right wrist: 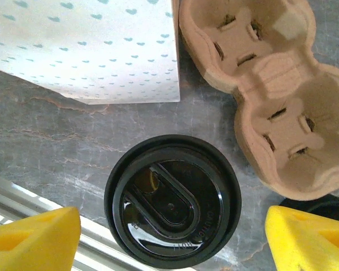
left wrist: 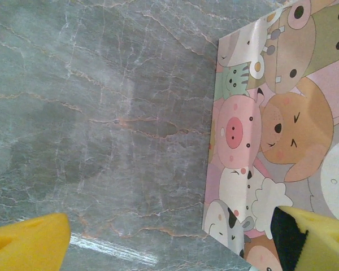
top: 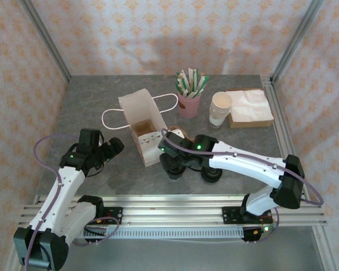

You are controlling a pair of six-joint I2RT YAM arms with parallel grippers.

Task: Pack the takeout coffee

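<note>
Right wrist: end effector [right wrist: 170,237] spread over coffee [right wrist: 172,200]

Cannot read the raised lettering on the near rim of the takeout coffee [right wrist: 172,200], centred beneath the right gripper [right wrist: 175,236]. Cannot make out more than a dark sliver of the second lid [right wrist: 322,204], tucked behind one finger pad [right wrist: 308,240] and cut by the right edge. Ahead of the fingertips, loses the pulp carrier [right wrist: 271,96] past the right border and the bag [right wrist: 85,45] past the top and left. From above, cannot tell cups from the dark wrist of the right arm [top: 243,161] covering them. Beneath the left gripper [left wrist: 169,244], catches just a corner of the bag's cartoon side, clipped top and right.
</note>
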